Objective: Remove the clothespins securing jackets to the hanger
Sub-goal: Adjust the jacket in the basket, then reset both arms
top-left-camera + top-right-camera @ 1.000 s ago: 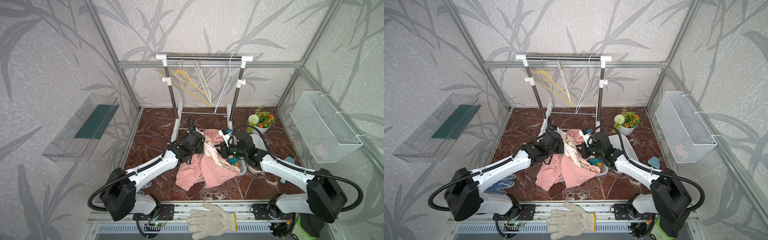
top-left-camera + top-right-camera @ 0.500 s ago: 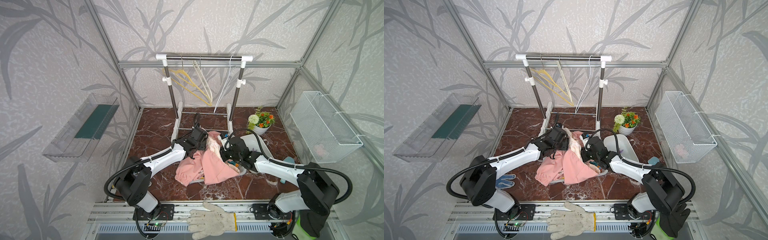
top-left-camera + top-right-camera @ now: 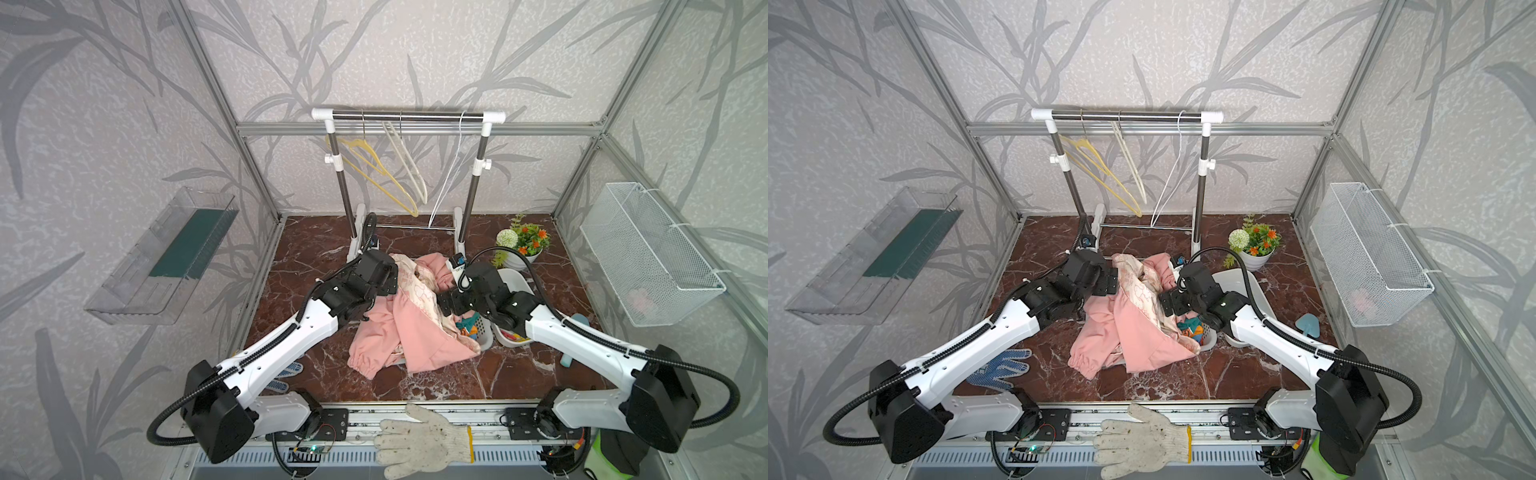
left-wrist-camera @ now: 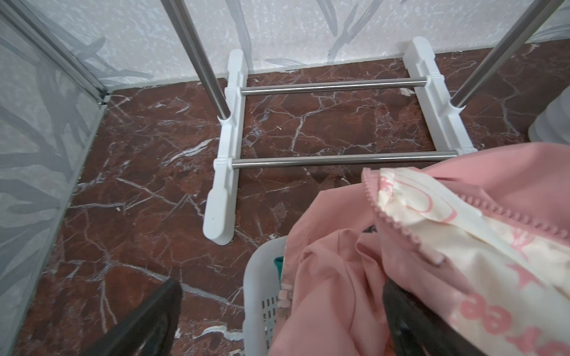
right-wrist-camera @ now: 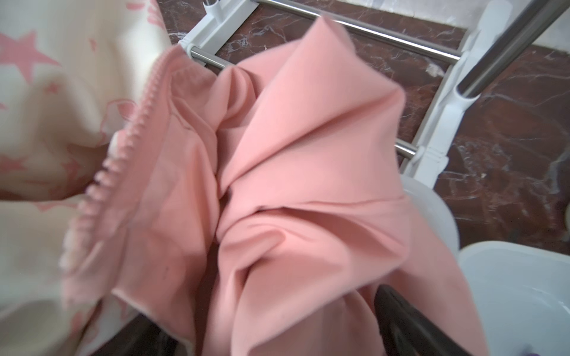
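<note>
Nearest the pink jacket (image 3: 415, 332), which lies heaped over a white basket (image 4: 262, 277) on the bench, both pincers stand apart, gripping nothing: left pincer (image 4: 277, 311) at its left edge, right pincer (image 5: 268, 326) over its folds. Beyond the jacket, three hangers (image 3: 386, 170) hang bare. No clothespins visible; removal appears largely complete.

Robot test cell dressed as a laundry corner, not a real home. Evidence: aluminium-profile frame (image 3: 415, 129) boxes in the space; leaf-print wallpaper panels (image 3: 104, 104); marble-look floor (image 3: 316, 253). Props: miniature garment rack (image 3: 409, 117) with bare hangers (image 3: 374, 166), wire basket (image 3: 648, 253), potted fake flowers (image 3: 523, 243). Both arm bases bolted to front rail (image 3: 415, 409).
</note>
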Robot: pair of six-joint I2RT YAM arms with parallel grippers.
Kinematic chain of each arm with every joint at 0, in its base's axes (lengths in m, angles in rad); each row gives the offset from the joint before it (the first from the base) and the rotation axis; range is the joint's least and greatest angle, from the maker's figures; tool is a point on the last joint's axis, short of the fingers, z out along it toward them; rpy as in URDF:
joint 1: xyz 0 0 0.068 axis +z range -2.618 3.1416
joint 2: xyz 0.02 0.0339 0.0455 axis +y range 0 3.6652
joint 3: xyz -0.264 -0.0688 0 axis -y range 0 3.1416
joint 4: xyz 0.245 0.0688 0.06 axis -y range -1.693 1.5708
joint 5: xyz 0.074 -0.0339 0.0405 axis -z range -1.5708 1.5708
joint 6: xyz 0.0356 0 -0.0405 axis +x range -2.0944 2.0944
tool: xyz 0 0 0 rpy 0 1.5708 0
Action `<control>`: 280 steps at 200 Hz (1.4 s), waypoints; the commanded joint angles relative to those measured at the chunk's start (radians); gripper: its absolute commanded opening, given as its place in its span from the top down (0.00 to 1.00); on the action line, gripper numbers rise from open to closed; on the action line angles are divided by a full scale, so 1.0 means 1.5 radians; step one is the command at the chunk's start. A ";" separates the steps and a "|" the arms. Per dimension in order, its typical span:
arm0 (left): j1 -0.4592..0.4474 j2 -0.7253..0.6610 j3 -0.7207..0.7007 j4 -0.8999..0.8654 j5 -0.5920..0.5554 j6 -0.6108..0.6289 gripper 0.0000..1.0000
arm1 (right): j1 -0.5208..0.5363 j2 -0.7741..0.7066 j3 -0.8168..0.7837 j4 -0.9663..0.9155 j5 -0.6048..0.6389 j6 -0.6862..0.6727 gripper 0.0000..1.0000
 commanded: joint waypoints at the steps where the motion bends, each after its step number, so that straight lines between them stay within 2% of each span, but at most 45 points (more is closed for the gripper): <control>1: 0.002 -0.059 0.004 -0.053 -0.060 0.015 0.01 | -0.005 -0.045 0.032 -0.081 0.063 -0.039 0.02; 50: 0.024 -0.198 -0.061 -0.011 -0.131 0.061 0.01 | -0.066 -0.132 0.029 -0.084 0.063 -0.081 0.01; 77: 0.098 -0.242 -0.113 -0.008 -0.122 0.058 0.01 | -0.156 -0.180 -0.057 -0.015 0.077 -0.098 0.01; 95: 0.141 -0.258 -0.170 0.038 -0.123 0.070 0.01 | -0.222 -0.205 -0.136 0.059 0.067 -0.115 0.01; 108: 0.165 -0.256 -0.203 0.076 -0.135 0.059 0.01 | -0.247 -0.209 -0.194 0.126 0.088 -0.130 0.01; 126: 0.205 -0.241 -0.248 0.145 -0.145 0.056 0.01 | -0.253 -0.197 -0.266 0.235 0.129 -0.165 0.01; 153: 0.235 -0.197 -0.292 0.217 -0.171 0.076 0.01 | -0.258 -0.164 -0.346 0.386 0.119 -0.191 0.01; 187: 0.290 -0.169 -0.401 0.452 -0.103 0.124 0.01 | -0.272 -0.110 -0.404 0.528 0.087 -0.197 0.01; 214: 0.316 -0.135 -0.459 0.593 -0.051 0.183 0.01 | -0.293 -0.062 -0.413 0.586 0.070 -0.191 0.00; 237: 0.341 -0.078 -0.486 0.695 -0.014 0.200 0.01 | -0.310 -0.018 -0.408 0.646 0.064 -0.200 0.01; 260: 0.368 -0.005 -0.489 0.768 0.013 0.212 0.01 | -0.321 0.027 -0.386 0.651 0.058 -0.219 0.01; 280: 0.391 0.057 -0.490 0.839 0.040 0.225 0.01 | -0.333 0.097 -0.386 0.737 0.046 -0.214 0.01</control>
